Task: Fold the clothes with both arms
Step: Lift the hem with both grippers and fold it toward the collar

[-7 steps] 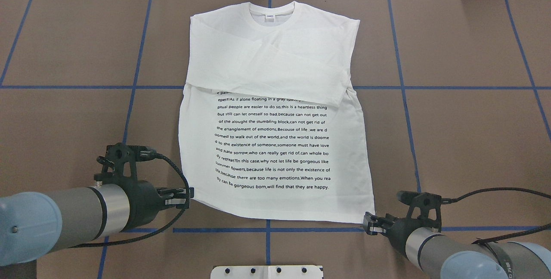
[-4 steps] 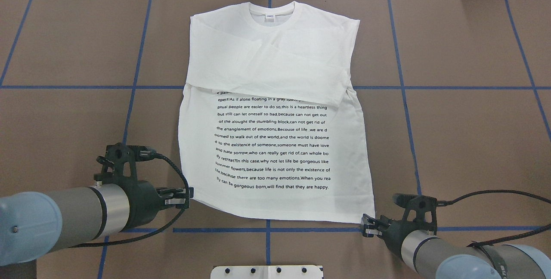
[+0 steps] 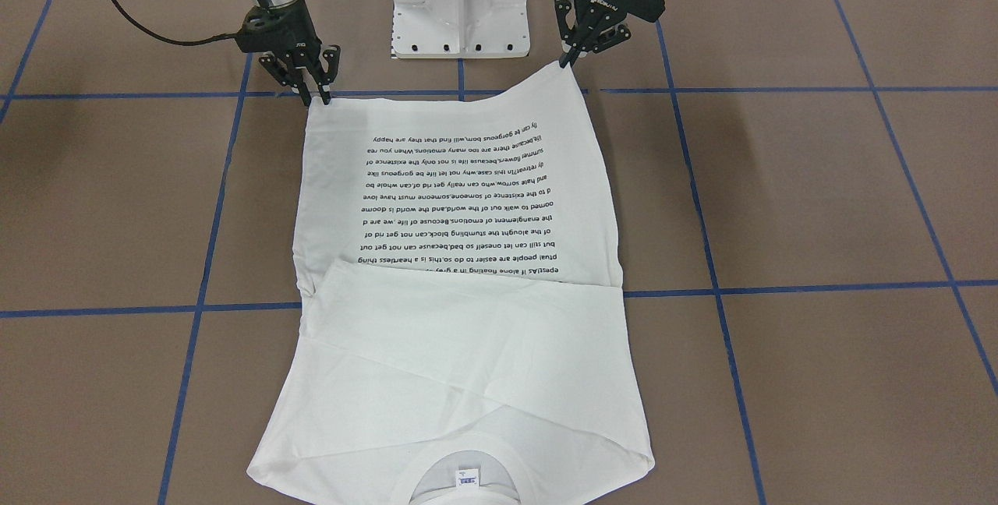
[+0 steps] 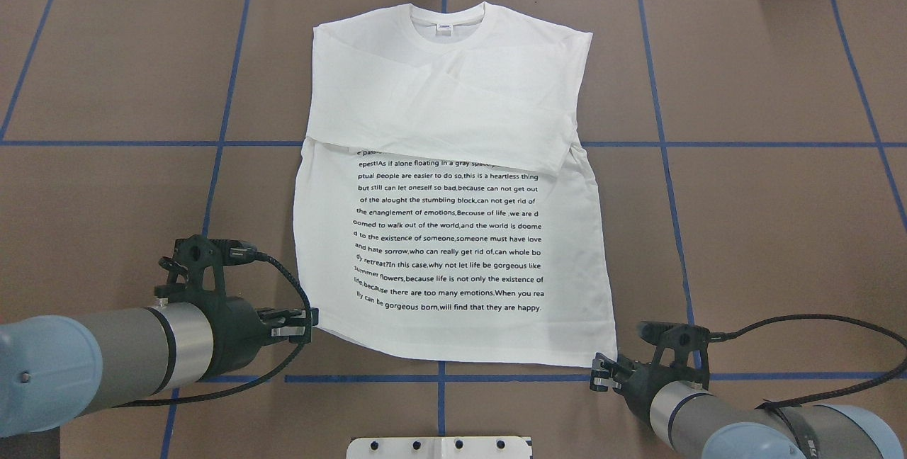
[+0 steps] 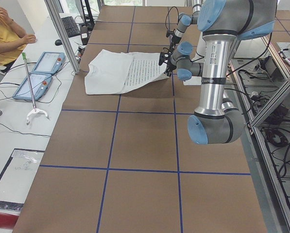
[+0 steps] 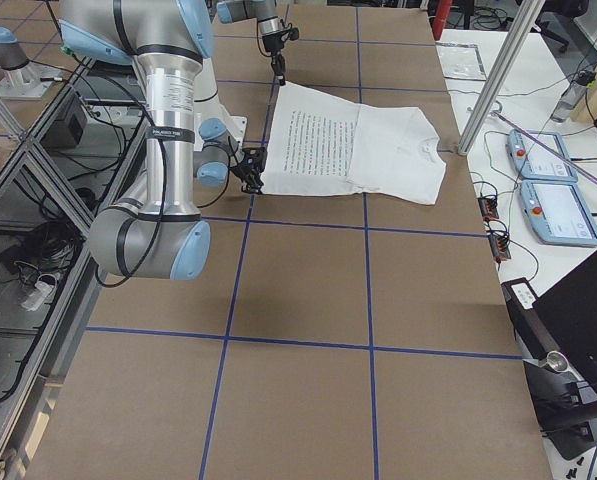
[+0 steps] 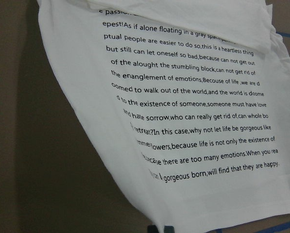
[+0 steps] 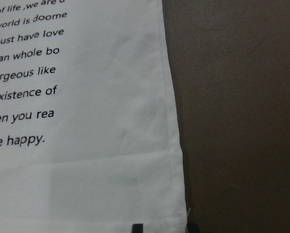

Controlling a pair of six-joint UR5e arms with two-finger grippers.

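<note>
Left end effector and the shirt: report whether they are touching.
Touching. The front-facing view shows a corner of the shirt peaking up into the pinched tips of the left end effector, with no gap.

A white long-sleeved cotton shirt (image 4: 453, 232) lies midway across the brown counter (image 4: 779, 232), neck toward the far edge, hem by the robot's edge. The left arm's black fingers (image 4: 301, 317) meet its left hem corner, the right arm's black fingers (image 4: 601, 370) its right.

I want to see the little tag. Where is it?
In the overhead view, the tag sits inside the shirt's round neck, near the table's far edge.
</note>
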